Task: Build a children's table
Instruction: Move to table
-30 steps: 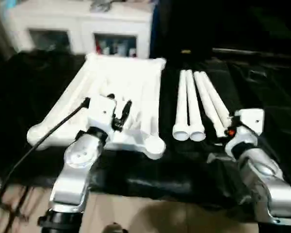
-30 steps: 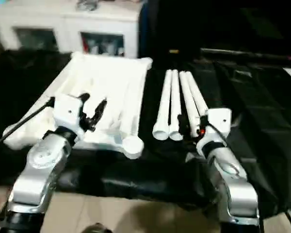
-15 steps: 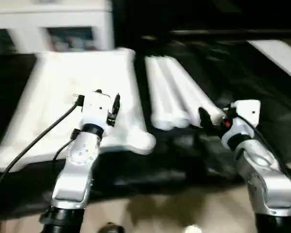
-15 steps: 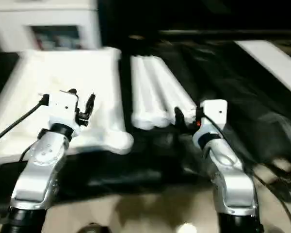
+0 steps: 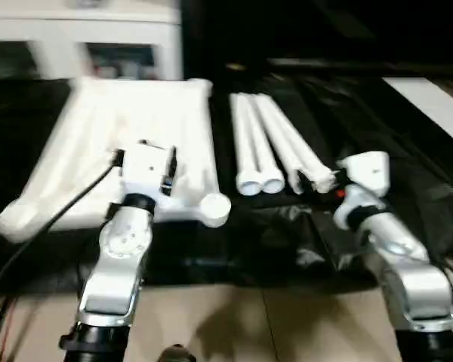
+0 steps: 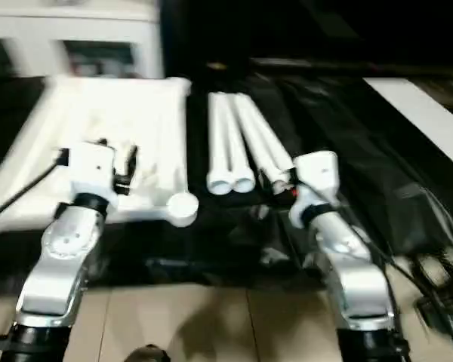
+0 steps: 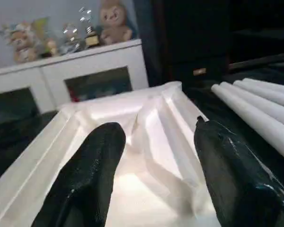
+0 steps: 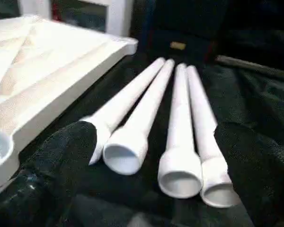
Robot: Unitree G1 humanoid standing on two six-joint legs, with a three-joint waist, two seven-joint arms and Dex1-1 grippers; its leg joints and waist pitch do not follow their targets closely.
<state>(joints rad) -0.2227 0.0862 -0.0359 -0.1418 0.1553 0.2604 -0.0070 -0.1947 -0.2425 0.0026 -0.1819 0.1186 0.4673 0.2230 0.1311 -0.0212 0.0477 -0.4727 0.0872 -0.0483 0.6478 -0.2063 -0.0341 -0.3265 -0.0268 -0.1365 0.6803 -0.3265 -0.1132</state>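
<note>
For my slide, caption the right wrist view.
Open right gripper faces four white legs lying beside the tabletop.

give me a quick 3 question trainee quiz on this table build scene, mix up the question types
1. How many legs lie beside the tabletop on the black cloth?
2. True or false: the right gripper is shut on a leg.
3. The left gripper hovers over: A) the legs, B) the tabletop's ribbed underside, C) the floor.

Key: 1. Four. 2. False; its fingers stand wide open, just short of the legs' near ends. 3. B.
</note>
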